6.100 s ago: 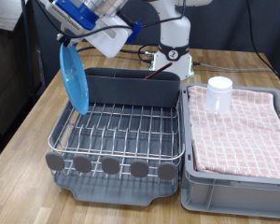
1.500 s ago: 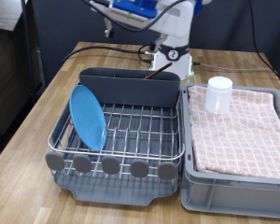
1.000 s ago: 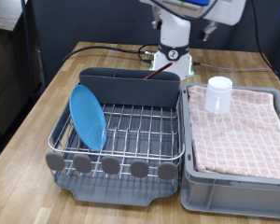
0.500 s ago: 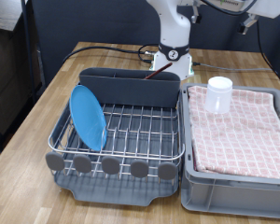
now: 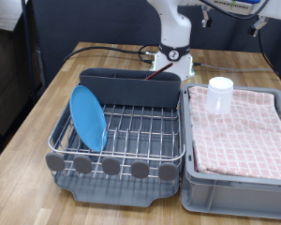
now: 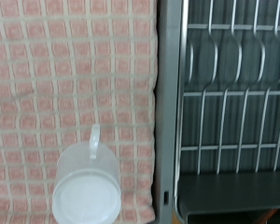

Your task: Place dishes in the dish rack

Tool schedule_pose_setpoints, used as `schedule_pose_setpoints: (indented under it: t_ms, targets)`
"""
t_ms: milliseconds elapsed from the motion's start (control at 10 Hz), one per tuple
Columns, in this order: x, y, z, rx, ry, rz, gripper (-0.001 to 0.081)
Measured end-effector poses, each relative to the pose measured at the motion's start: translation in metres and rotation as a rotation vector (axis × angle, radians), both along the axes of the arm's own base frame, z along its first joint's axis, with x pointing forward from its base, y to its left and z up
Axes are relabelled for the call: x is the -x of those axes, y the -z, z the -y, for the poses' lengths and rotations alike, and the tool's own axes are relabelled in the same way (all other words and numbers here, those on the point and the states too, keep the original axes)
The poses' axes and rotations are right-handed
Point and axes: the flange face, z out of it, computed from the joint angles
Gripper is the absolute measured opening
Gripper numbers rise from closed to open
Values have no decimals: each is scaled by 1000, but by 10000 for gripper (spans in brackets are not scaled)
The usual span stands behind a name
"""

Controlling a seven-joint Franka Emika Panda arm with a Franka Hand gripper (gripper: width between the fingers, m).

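A wooden tabletop [image 5: 56,103] holds a dish rack [image 5: 122,131] and a cloth-lined bin [image 5: 236,141]. Dark curtains hang behind. The end effector [image 5: 256,28] hovers high above the cup [image 5: 220,94]; it is wide open.

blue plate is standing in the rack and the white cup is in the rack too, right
Not quite. The blue plate does stand in the dish rack, but the white cup sits on the pink checked cloth in the grey bin, as the exterior view shows.

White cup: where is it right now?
The white cup stands on the pink checked cloth in the grey bin, exterior view's right, beside the dish rack.
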Motion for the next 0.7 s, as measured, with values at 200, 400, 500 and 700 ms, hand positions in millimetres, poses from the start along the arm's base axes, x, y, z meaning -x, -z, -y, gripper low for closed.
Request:
schedule_pose_setpoints:
  t_ms: [200, 400, 500, 700]
  targets:
    - [-2, 22, -1, -20, 18, -53, 803]
    - [-4, 43, -3, -33, 47, -70, 803]
    - [-3, 53, -4, -40, 71, -74, 803]
    - [2, 75, -8, -74, 121, -80, 803]
